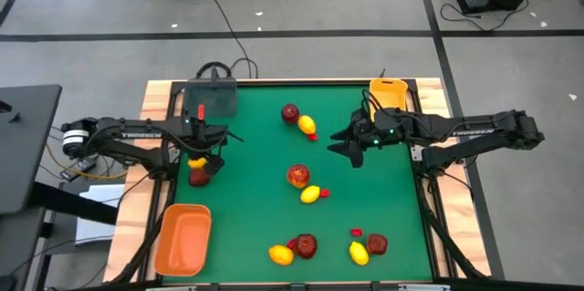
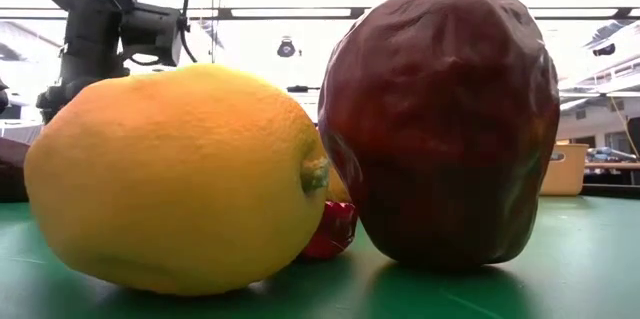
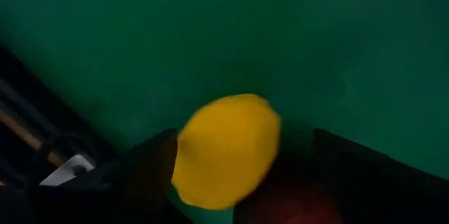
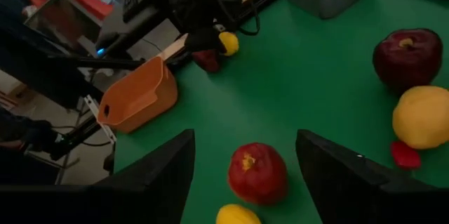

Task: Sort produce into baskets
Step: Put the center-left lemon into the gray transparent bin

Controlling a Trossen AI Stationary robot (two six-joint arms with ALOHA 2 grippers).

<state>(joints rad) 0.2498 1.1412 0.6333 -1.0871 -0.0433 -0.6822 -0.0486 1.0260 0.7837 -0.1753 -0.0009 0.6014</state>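
My left gripper [image 1: 197, 154] is open near the table's left edge. A yellow lemon [image 3: 224, 150] sits between its fingers, close to one finger [image 3: 151, 164] and well apart from the other [image 3: 365, 178]. A dark red apple [image 1: 199, 177] lies just beneath on the green mat. My right gripper [image 1: 349, 142] is open and empty above the mat's far right part. Below it lie a red-orange apple [image 4: 257, 173] and a lemon [image 4: 237, 215]. The dark grey basket [image 1: 212, 99] stands at the far left, the yellow basket [image 1: 388, 93] at the far right and the orange basket [image 1: 182, 238] at the near left. My left gripper has the lemon's side [image 3: 184, 155] right beside one finger. I cannot tell whether that finger touches it. The other finger is clear of it.
A dark apple [image 1: 289, 112], a lemon [image 1: 307, 125] and a red berry [image 1: 313, 135] lie at far centre. Near the front edge lie a lemon [image 2: 180, 179], a berry [image 2: 330, 229] and a dark apple [image 2: 440, 119], and further right another lemon [image 1: 359, 253], apple [image 1: 375, 244] and berry [image 1: 356, 233].
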